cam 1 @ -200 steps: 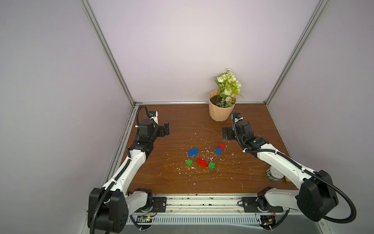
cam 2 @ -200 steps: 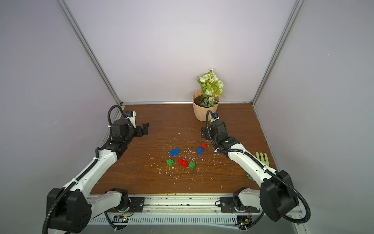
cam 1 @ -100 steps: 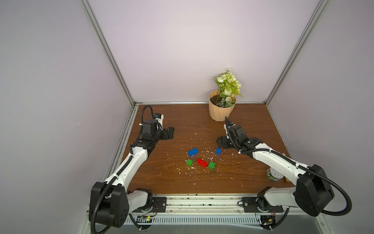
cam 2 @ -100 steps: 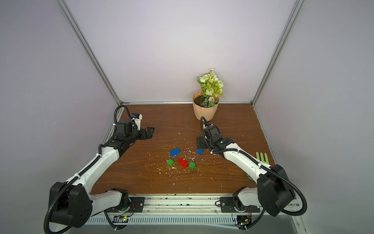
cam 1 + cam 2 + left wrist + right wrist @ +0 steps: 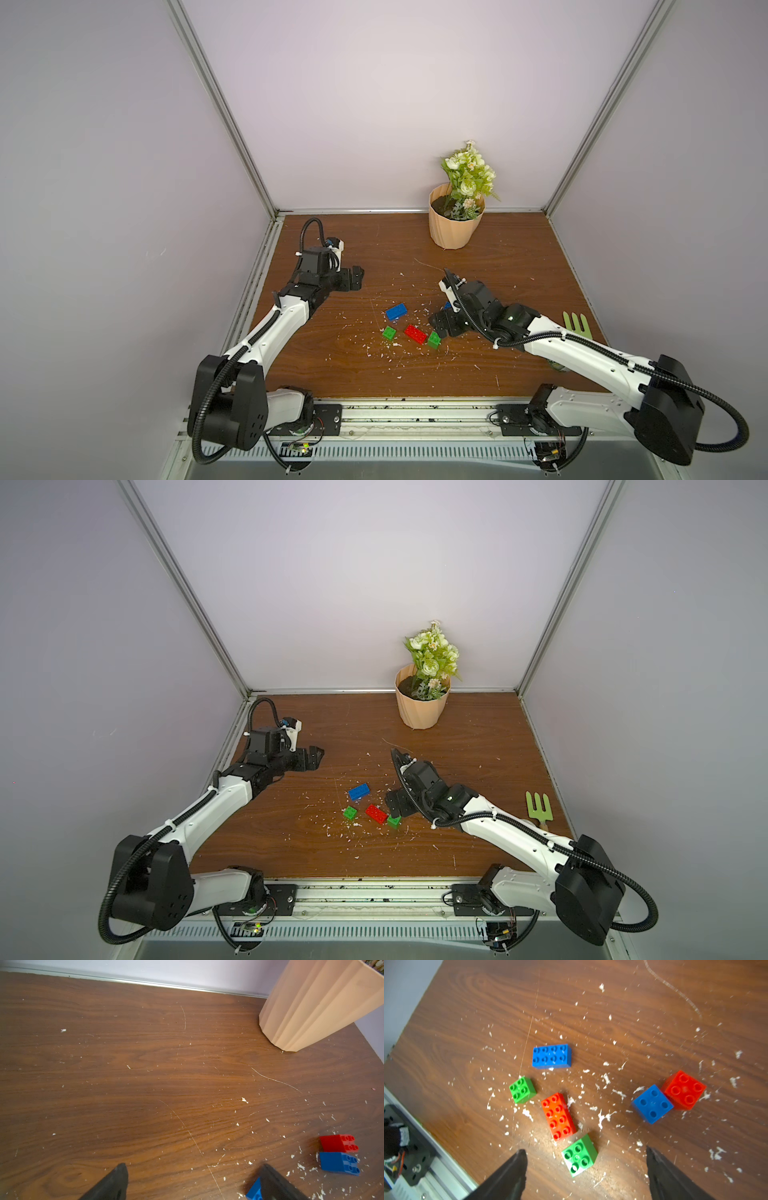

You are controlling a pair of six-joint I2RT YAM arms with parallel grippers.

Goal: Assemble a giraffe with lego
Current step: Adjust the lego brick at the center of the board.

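Brown wood-grain surface (image 5: 498,374) is carrying everything here, and the ribbed peach flower pot (image 5: 455,232) is sitting at the far edge, well apart from the action.

My left pincer (image 5: 353,279) is hanging over the left part of the surface. Its jaws are standing wide and it's gripping nothing.

My right pincer (image 5: 585,1157) is hovering low at the lego pile, jaws spread wide too and also empty. In the right wrist view a square green brick (image 5: 579,1155) is sitting right between my fingertips (image 5: 517,1167), with neither one touching it.

A green garden fork (image 5: 577,326) is lying near the right edge, just beside my right arm.

As for the lego, all six bricks are lying single and studs up around the middle of the surface:
- The long blue brick (image 5: 552,1056) is lying on its own.
- The long red brick (image 5: 558,1116) is resting just beside the green one at my fingertips.
- The other square green brick (image 5: 522,1089) is sitting near both long ones.
- The square blue brick (image 5: 652,1104) and the square red brick (image 5: 684,1089) are touching side by side, a bit apart from the rest.

White flecks (image 5: 605,1078) are lying scattered all around them.
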